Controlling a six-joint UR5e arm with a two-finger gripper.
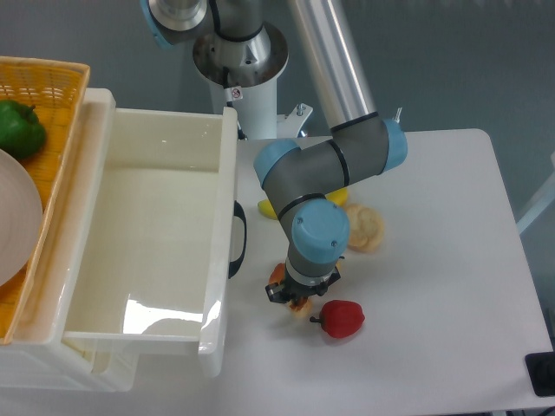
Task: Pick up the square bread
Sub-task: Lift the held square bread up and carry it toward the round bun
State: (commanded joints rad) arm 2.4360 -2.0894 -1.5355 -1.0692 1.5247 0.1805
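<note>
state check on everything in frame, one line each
gripper: down at the table, closed around the square bread
square bread: on the table, mostly hidden under the gripper
red pepper: on the table, free
round bun: on the table, free
banana: mostly hidden behind the arm
white bin: empty
green pepper: in the basket

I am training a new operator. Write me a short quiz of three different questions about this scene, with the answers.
1. True or false: the pincer is down at the square bread.
2. Which item lies nearest the pincer on its right in the picture? A) red pepper B) green pepper C) round bun
3. Fill in: the white bin left of the arm looks ____ inside.

Key: 1 true; 2 A; 3 empty. The wrist hides the jaws, so the grip itself cannot be confirmed.
</note>
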